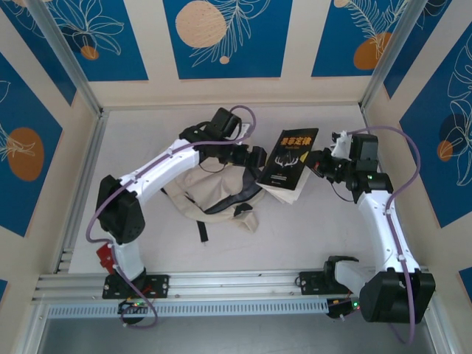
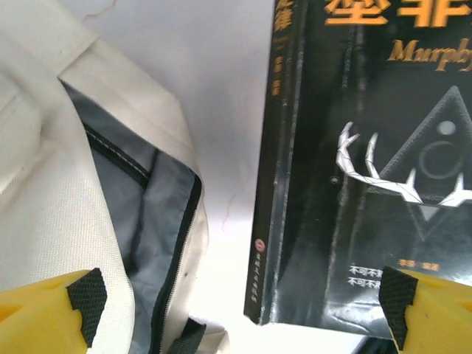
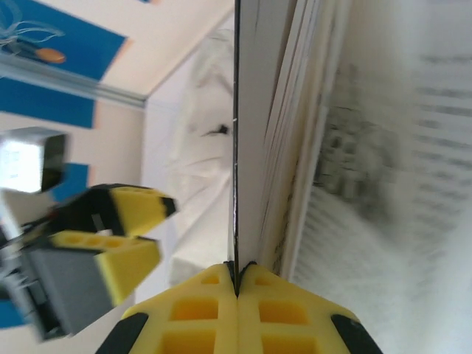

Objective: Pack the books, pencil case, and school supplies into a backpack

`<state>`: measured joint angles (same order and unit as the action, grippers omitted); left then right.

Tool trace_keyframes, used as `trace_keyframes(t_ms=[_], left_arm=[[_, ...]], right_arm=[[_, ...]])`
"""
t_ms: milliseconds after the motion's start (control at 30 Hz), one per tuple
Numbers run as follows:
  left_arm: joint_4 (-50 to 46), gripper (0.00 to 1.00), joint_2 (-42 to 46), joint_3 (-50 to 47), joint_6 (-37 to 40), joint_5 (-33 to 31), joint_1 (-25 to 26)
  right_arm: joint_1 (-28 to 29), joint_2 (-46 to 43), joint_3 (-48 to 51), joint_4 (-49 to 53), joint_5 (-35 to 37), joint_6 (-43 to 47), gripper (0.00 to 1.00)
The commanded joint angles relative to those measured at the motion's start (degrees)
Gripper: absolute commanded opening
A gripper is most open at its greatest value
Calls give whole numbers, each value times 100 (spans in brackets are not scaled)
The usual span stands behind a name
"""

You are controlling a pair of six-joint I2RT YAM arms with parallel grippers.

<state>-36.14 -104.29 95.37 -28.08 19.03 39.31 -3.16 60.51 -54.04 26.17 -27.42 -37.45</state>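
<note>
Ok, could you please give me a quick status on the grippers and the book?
Left gripper open above backpack and black book spine. Right gripper shut on the book's cover edge. Pack unzipped; book not yet inside.

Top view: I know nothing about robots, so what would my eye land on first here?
A black book with orange lettering and a white antler emblem stands out mid-table, its cover pinched by the right gripper while the pages sag loose. Left of it slumps a cream backpack, zip open, with the left gripper hanging open-jawed between bag and book.
</note>
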Motion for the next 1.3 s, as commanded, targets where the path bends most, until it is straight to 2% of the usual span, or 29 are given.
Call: trace_keyframes(t_ms=[0, 167, 533, 833, 1267], left_arm=[[846, 98, 588, -378, -585, 982, -293], [1627, 99, 913, -931, -1138, 1825, -629], [2786, 99, 863, -1553, -2185, 2802, -1082], [2685, 99, 620, -1640, -2342, 2851, -1145], [2044, 99, 460, -1891, -1762, 1848, -1338]], right_arm=[[102, 57, -317, -853, -1147, -181, 0], [284, 392, -482, -1245, -1636, -339, 0], [493, 853, -673, -2215, -2442, -928, 0], [762, 1229, -783, -2625, -2677, -1208, 0], [843, 2271, -800, -1601, -1894, -667, 0]])
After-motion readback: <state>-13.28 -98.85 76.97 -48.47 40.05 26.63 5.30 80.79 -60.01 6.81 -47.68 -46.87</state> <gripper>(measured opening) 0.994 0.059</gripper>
